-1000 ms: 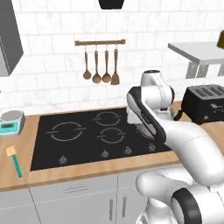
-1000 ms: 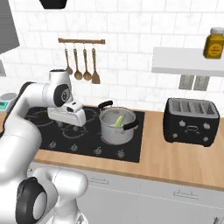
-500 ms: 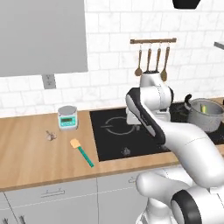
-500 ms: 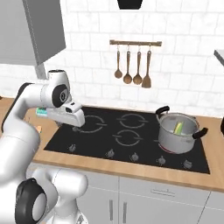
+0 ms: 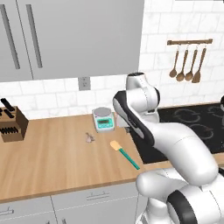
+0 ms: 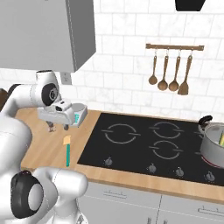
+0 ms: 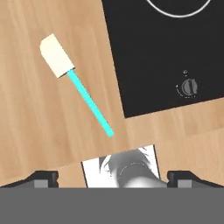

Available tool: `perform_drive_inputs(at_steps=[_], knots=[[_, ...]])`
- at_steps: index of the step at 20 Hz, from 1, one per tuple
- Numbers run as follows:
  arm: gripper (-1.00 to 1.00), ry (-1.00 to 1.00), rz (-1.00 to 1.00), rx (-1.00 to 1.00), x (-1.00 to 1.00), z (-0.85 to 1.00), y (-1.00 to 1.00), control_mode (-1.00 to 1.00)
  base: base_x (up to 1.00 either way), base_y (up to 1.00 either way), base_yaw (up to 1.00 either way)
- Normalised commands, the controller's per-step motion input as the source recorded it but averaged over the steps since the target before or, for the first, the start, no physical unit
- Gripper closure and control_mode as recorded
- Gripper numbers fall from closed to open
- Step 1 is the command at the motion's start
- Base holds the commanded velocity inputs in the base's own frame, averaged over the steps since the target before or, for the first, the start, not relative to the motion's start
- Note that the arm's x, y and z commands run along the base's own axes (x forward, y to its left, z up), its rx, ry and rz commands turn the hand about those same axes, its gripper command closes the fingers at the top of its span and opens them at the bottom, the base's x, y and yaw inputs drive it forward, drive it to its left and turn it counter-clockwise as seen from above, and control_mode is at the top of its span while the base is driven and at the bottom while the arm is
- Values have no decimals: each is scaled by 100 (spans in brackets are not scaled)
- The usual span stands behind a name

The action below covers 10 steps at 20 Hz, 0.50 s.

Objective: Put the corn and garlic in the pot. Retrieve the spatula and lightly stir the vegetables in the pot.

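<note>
Fingers [image 7: 47,177] spread wide and empty above the spatula [image 7: 74,83], lying just beside the cooktop [image 7: 166,52] on the counter [image 7: 26,122].

One spatula [image 5: 124,152], one garlic [image 5: 89,138], one pot [image 6: 213,142], apparently four hanging utensils [image 6: 170,74].
</note>
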Motion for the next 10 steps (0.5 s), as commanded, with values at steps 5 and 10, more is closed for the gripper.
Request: perform_drive_inputs(at_steps=[5,10], knots=[[-100,-2,31,-13,-16,-49,100,-100,0,0,0],[-100,0,24,-7,49,-52,86,-100,0,0,0]])
